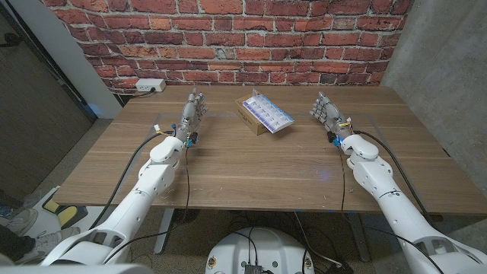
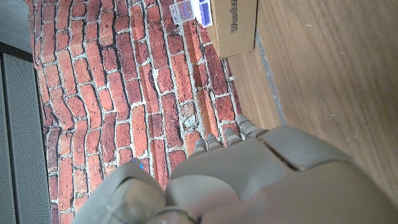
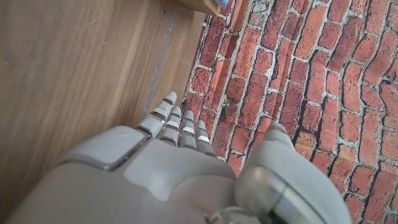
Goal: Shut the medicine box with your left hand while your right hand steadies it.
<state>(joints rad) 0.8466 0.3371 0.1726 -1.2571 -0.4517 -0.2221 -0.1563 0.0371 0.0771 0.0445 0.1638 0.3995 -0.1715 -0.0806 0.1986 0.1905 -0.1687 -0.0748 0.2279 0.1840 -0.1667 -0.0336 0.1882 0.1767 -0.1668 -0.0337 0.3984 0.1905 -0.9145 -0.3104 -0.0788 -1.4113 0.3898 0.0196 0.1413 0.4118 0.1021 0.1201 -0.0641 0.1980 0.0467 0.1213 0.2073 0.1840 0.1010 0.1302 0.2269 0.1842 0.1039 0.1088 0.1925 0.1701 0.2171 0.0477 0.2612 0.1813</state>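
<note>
The medicine box (image 1: 262,116) sits at the back middle of the wooden table, a blue and white pill organizer lying tilted on top of a brown cardboard box. The left wrist view catches the cardboard box (image 2: 233,26) from the side, with its printed brown wall. My left hand (image 1: 192,111) stands on its edge to the box's left, well apart from it, fingers straight and holding nothing. My right hand (image 1: 326,111) stands likewise to the box's right, a similar gap away, also holding nothing. In the right wrist view a corner of the cardboard box (image 3: 202,5) shows beyond my hand (image 3: 180,162).
A red brick wall (image 1: 228,38) runs right behind the table's far edge. A white power strip (image 1: 150,86) lies at the back left, on the table (image 1: 251,167). A concrete pillar (image 1: 449,61) stands at the right.
</note>
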